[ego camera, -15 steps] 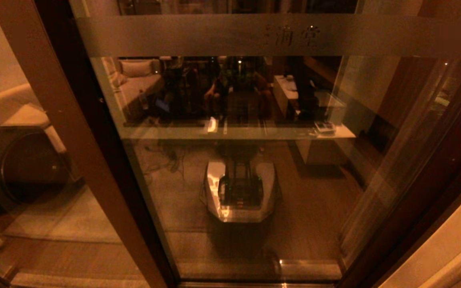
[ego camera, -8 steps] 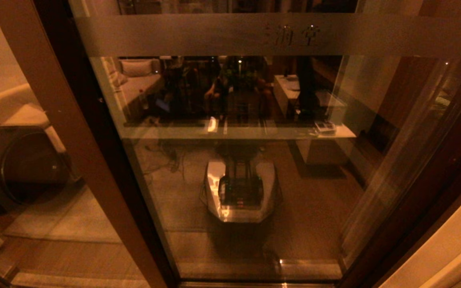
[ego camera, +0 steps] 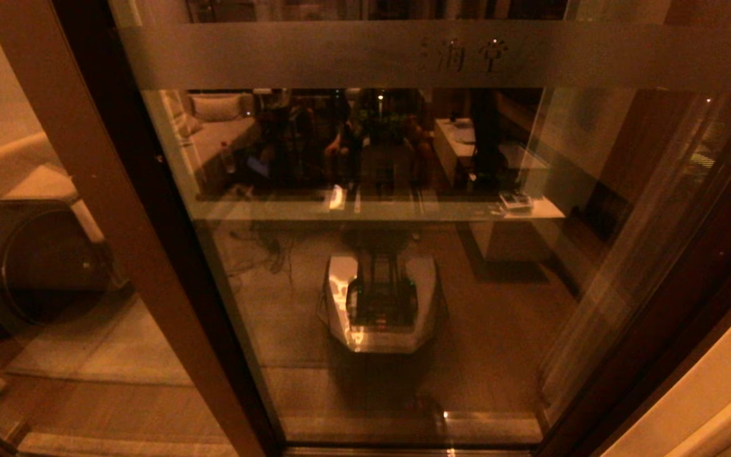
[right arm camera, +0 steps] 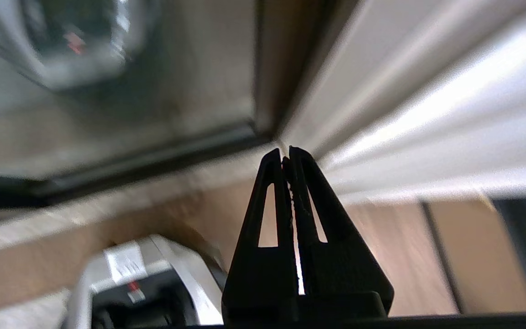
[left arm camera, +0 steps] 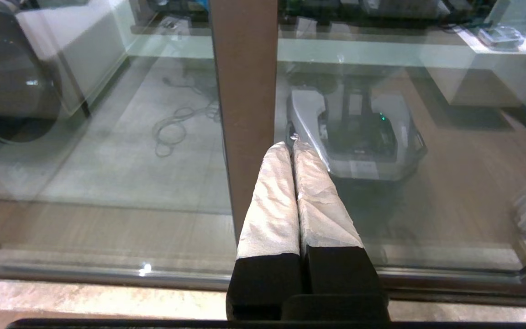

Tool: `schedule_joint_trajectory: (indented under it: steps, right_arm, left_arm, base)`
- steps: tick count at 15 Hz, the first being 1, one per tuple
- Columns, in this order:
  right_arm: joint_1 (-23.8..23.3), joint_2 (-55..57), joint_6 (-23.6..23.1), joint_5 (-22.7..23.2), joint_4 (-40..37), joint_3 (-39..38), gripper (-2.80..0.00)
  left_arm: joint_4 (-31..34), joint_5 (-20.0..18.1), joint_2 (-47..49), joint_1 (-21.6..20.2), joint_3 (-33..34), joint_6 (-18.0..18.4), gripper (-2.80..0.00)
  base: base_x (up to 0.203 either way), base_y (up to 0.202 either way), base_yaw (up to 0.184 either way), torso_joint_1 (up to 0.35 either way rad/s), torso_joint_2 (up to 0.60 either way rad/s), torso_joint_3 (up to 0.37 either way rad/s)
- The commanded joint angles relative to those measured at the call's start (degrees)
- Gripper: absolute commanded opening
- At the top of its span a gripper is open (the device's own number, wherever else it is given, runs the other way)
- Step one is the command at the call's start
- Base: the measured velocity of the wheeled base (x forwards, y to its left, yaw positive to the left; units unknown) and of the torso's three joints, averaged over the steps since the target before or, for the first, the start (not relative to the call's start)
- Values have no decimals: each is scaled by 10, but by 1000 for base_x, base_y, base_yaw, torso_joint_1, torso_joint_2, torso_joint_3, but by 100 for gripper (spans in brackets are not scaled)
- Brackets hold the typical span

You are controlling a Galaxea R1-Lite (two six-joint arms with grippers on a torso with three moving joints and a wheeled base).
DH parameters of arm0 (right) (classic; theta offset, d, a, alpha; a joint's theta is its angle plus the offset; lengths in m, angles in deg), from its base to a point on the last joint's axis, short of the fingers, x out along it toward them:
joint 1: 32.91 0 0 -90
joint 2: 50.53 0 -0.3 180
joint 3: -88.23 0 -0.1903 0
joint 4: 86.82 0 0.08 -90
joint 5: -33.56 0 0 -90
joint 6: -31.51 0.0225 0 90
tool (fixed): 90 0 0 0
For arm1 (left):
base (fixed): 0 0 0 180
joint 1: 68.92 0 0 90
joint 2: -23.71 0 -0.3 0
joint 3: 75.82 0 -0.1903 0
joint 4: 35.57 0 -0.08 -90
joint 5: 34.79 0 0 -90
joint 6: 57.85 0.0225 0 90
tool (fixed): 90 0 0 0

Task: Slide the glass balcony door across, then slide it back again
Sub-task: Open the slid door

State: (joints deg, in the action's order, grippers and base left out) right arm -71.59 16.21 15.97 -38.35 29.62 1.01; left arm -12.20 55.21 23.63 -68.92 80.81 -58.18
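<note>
The glass balcony door (ego camera: 403, 266) stands directly in front of the robot, its long axis vertical, a frosted band (ego camera: 365, 56) crossing the top. The right gripper (right arm camera: 286, 157), jaws closed and empty, points toward the door's lower corner beside the pale curtain (right arm camera: 427, 100). The left gripper (left arm camera: 292, 146), also closed and empty, faces the brown upright frame (left arm camera: 244, 91). Neither touches the door.

Brown frame, grey frosted bands, amber-lit glass

The tall reflective glass balcony door (ego camera: 403, 266) had a dark brown frame and a broad grey frosted band bearing faint darker characters, with a thinner pale strip at mid-height. The left gripper (left arm camera: 292, 146) showed whitish wrapped fingers (left arm camera: 272, 201) on a black base; the right gripper (right arm camera: 286, 153) was plain black. A white-and-black robot base (ego camera: 378, 301) was reflected in the pane.
</note>
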Motion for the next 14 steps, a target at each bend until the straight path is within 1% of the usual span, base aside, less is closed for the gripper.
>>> schedule_joint_trajectory:
  steps: [1, 2, 4, 5, 9, 14]
  right_arm:
    - [-46, 48, -13, 48, 58, -30, -280]
    - [-60, 64, -25, 54, 75, -34, -280]
    - [-74, 83, -30, 57, 99, -31, -280]
    - [-74, 87, -27, 65, 121, -35, 0]
    - [-73, 137, -28, 128, 221, -50, 0]
    - [-76, 213, -23, 214, 272, -33, 0]
  left_arm:
    - [0, 0, 1, 0, 1, 0, -280]
    - [0, 0, 1, 0, 1, 0, -280]
    - [0, 0, 1, 0, 1, 0, -280]
    - [0, 0, 1, 0, 1, 0, -280]
    - [0, 0, 1, 0, 1, 0, -280]
    - [0, 0, 1, 0, 1, 0, -280]
  base:
    - [0, 0, 0, 0, 0, 0]
    - [0, 0, 0, 0, 0, 0]
    - [0, 0, 0, 0, 0, 0]
    - [0, 0, 0, 0, 0, 0]
    - [0, 0, 0, 0, 0, 0]
    - [0, 0, 0, 0, 0, 0]
